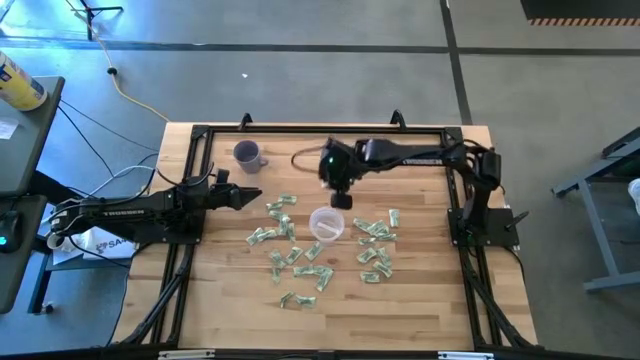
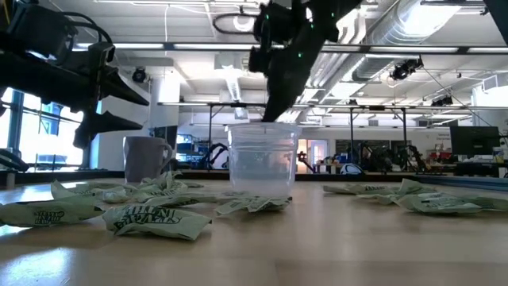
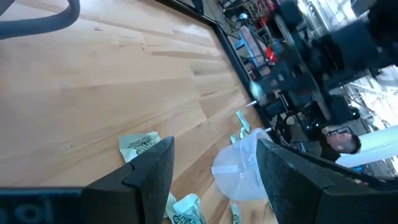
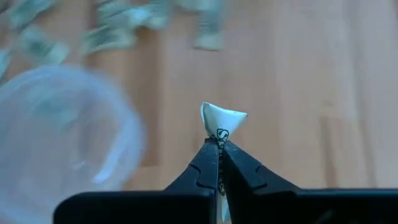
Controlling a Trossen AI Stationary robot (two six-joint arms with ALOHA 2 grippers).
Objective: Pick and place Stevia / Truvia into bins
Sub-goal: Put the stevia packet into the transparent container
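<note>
- My right gripper (image 4: 219, 144) has its fingers pressed together on one Stevia sachet (image 4: 222, 119); a crumpled white corner of it sticks out past the fingertips, so its long axis runs roughly along the fingers. The rest of that sachet is hidden between the fingers, and I can't read its print.
- In the high view I see this gripper (image 1: 339, 199) hanging above the worktop (image 1: 430, 300) just on the far side of the clear plastic cup (image 1: 327, 224), near the worktop's middle.
- In the low view the cup (image 2: 263, 161) stands upright, and I can't tell whether anything lies inside through its cloudy wall.
- The loose sachets (image 1: 283, 236) lie flat on the worktop around the cup, on its left, right and near side, their long axes pointing every which way; several overlap and many are creased.
- My left gripper (image 1: 248, 197) waits over the worktop's left part with its fingers (image 3: 151, 171) spread wide, nothing between them, pointed toward the cup (image 3: 239, 171).
- A purple mug (image 1: 247, 154) stands near the far left corner of the worktop, well apart from the sachets.
- The right wrist view is blurred at the cup (image 4: 62, 134) and the sachets beyond it.
</note>
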